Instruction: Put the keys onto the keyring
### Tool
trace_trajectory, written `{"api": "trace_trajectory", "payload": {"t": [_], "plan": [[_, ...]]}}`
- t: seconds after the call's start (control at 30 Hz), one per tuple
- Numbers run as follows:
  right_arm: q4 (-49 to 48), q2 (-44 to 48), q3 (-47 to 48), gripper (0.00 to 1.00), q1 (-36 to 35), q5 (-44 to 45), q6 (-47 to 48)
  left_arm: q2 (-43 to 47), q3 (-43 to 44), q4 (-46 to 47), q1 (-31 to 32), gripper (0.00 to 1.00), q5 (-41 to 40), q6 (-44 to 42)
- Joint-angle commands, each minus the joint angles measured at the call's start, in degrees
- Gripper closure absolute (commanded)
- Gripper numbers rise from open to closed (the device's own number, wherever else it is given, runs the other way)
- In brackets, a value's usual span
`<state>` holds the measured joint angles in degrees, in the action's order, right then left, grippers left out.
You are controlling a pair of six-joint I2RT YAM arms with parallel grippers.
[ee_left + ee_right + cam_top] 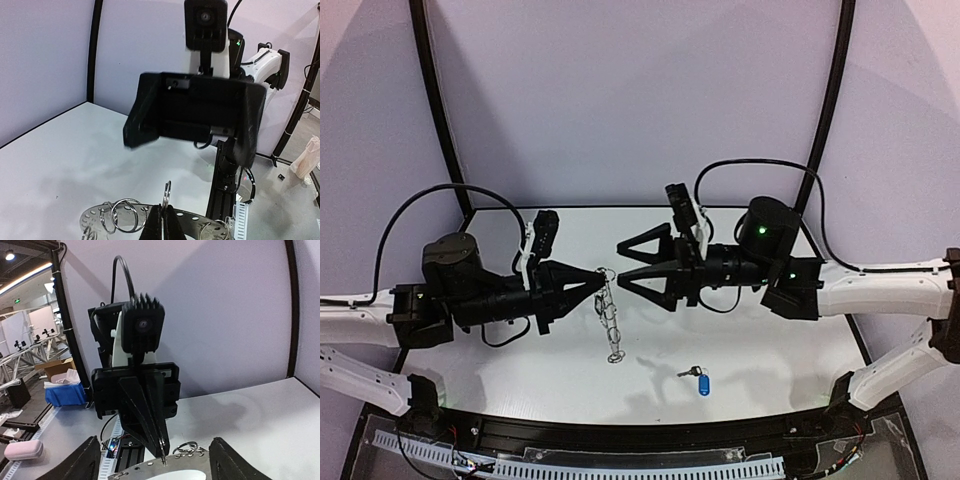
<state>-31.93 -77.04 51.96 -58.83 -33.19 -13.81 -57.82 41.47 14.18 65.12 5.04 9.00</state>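
Note:
The keyring (611,318) hangs edge-on above the middle of the white table, a flat silvery plate with small rim holes and wire loops. My left gripper (602,280) is shut on one upright wire loop (166,192) at the plate's rim (197,218). My right gripper (624,265) faces it from the right, open, with its fingers to either side of the plate's top (165,471) and not touching it. Its fingertips (86,460) frame the left gripper (161,442). A small silver key with a blue oval tag (704,384) lies on the table near the front.
The table's near edge carries a black rail and a white slotted cable strip (620,462). Black frame poles (438,100) rise at the back corners. Off the table's near edge stand a blue bin (62,392) and a pink case (22,450).

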Motion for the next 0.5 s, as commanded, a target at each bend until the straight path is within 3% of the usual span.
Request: {"api": "trace_trajectory", "payload": {"t": [0.0,0.03,0.27,0.47], "plan": [[4.38,5.29,-1.38,0.07,0.82,6.09,1.08,1.83,0.88,-5.49,0.09,0.99,-2.64,-2.22],[5.53,6.31,-1.58,0.02,0.94,7.54,1.29,1.53,1.14,-7.13,0.09,0.99,-3.22,-2.48],[18.69,12.38,-2.97,0.02,1.89,24.79,-0.33,0.45,1.41,-8.64,0.1,0.99,-7.89,-4.12],[43.13,13.57,0.21,0.01,3.76,39.12,-7.63,-0.97,1.2,-7.05,0.09,0.99,-9.6,-6.94]]}}
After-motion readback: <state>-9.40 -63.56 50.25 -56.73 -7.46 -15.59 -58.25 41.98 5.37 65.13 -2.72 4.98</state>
